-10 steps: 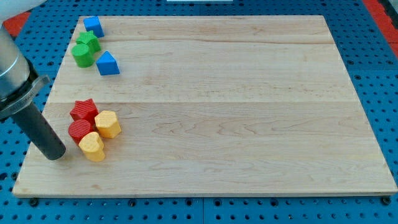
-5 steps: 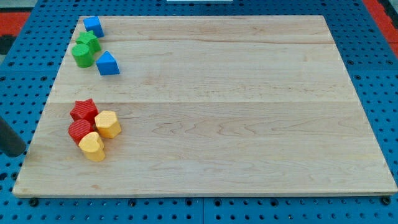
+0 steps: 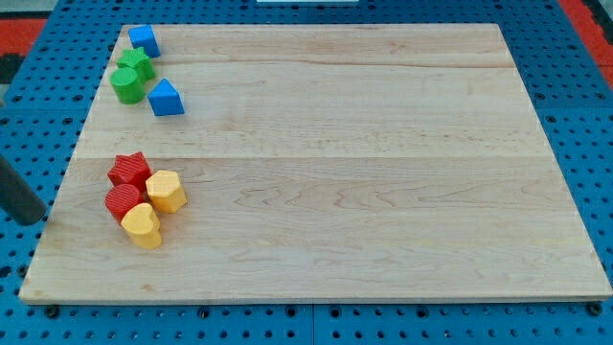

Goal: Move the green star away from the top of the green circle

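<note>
The green star [image 3: 137, 63] sits at the board's top left, touching the upper side of the green circle [image 3: 124, 84]. My tip [image 3: 34, 218] is at the view's left edge, just off the board's left side, level with the red and yellow blocks and far below the green pair. Only the lower part of the rod shows.
A blue cube [image 3: 144, 40] lies just above the green star and a blue triangle [image 3: 166, 98] just right of the green circle. A red star [image 3: 128, 171], a red circle [image 3: 123, 201], a yellow hexagon [image 3: 166, 191] and a yellow heart [image 3: 142, 225] cluster at the lower left of the wooden board [image 3: 383, 163].
The rod swung left off the board, then edged slightly back up and to the right at the left edge. No block has moved.
</note>
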`<state>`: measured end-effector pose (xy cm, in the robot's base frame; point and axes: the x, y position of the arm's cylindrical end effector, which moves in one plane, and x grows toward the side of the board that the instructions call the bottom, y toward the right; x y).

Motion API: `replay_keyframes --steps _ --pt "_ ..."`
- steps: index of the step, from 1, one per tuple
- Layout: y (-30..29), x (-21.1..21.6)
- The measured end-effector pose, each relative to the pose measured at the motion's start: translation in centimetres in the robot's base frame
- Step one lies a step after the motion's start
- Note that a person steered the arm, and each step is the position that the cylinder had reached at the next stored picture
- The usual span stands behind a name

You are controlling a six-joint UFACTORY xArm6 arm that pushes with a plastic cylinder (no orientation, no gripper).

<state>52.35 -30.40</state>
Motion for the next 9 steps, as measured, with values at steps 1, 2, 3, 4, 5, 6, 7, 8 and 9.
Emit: replay_keyframes --steps 1,2,3,4,5,6,7,8,9 --pt "-0.1 -1.6" --pt "-0.1 -2.9" --pt "0.0 -4.5" --pt "0.0 -5.9" --pt "0.1 -5.8" --pt "0.1 -7.0" --pt "0.1 -9.0" --pt "0.1 -9.8" --pt "0.1 -10.2"
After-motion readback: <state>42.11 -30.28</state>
